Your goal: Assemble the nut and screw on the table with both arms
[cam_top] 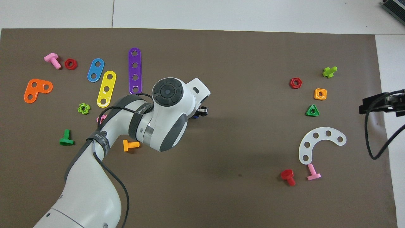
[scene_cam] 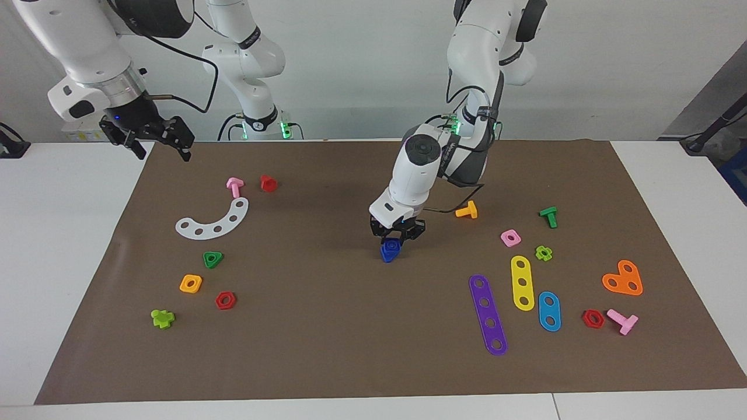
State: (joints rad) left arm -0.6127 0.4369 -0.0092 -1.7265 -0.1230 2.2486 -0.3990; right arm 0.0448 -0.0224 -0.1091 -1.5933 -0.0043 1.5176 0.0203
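A white table (scene_cam: 58,245) against a pale wall carries a brown mat (scene_cam: 327,326) strewn with coloured plastic parts. The left gripper (scene_cam: 398,236), mid-mat, is clamped on the blue screw (scene_cam: 390,251) at mat level. The right gripper (scene_cam: 156,138) hangs over the mat's right side, about midway along, fingers spread.

Bright, even light from above – soft shadows on the mat (scene_cam: 327,326) under the arm; both views sharp

Screw (scene_cam: 390,251) mostly hidden under the left tool (scene_cam: 397,238) from overhead, pink square nut (cam_top: 102,118) half covered by the arm, right tool (cam_top: 379,104) cut off at the edge
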